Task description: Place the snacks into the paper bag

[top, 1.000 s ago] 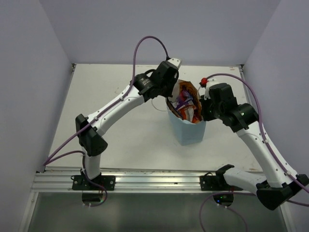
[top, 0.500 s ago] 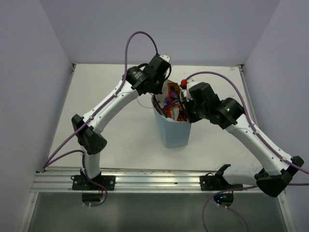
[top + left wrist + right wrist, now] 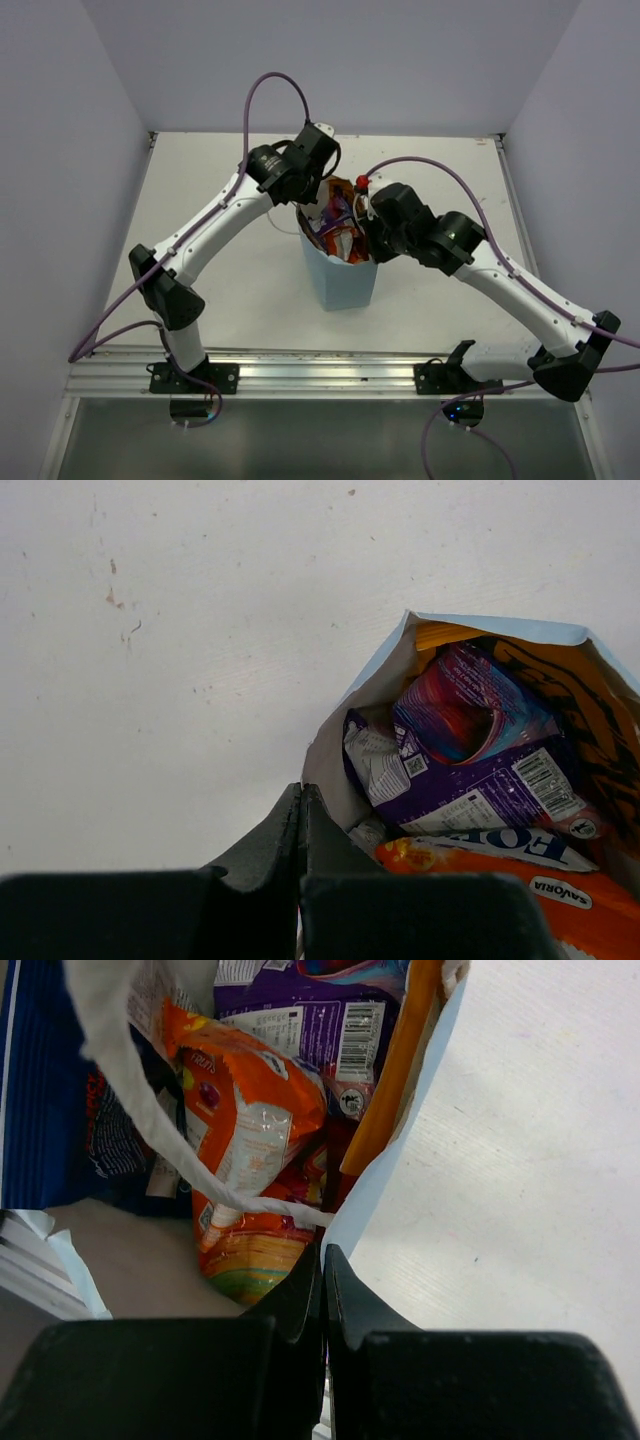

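Observation:
The light blue paper bag stands upright near the table's middle, full of snacks. My left gripper is shut on its left rim. My right gripper is shut on its right rim. Inside, the left wrist view shows the purple-white packet, the large orange chip bag and an orange-white packet. The right wrist view shows the orange-white packet, the purple packet, the blue bag and a white string handle. The red packet is hidden.
The white table has walls on the left, back and right. A metal rail runs along the near edge. Purple cables loop above both arms.
Both grippers, holding the bag's rims, have carried the bag leftward and a little nearer across the table. The snacks stay inside.

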Action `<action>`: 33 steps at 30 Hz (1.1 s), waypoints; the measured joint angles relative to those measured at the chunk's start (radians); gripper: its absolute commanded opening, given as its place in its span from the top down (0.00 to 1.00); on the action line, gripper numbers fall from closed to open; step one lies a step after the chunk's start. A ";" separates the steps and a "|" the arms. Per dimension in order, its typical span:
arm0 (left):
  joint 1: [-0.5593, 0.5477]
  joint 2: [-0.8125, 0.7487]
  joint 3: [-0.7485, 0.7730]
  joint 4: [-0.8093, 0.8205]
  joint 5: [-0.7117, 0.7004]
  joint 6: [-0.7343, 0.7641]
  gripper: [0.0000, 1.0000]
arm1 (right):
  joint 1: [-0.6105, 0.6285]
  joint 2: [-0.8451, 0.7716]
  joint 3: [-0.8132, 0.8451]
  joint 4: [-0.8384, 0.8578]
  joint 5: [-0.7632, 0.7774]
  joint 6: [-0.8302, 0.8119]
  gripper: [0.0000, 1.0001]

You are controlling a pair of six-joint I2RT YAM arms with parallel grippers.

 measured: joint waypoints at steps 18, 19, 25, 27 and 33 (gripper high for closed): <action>0.002 -0.024 0.215 0.080 -0.028 0.032 0.33 | 0.005 -0.037 0.027 0.083 0.047 0.030 0.35; 0.002 -0.036 0.224 0.103 -0.032 0.033 0.32 | 0.005 -0.038 0.046 0.080 0.061 0.031 0.36; 0.003 -0.228 0.064 0.284 -0.122 0.057 0.13 | 0.005 -0.047 0.203 -0.006 0.262 0.046 0.31; 0.020 -0.280 0.053 0.312 -0.158 0.064 0.12 | 0.005 -0.071 0.243 -0.032 0.397 0.040 0.29; 0.144 -0.286 0.143 0.332 -0.208 0.084 0.07 | 0.004 -0.205 0.225 -0.052 0.772 -0.035 0.13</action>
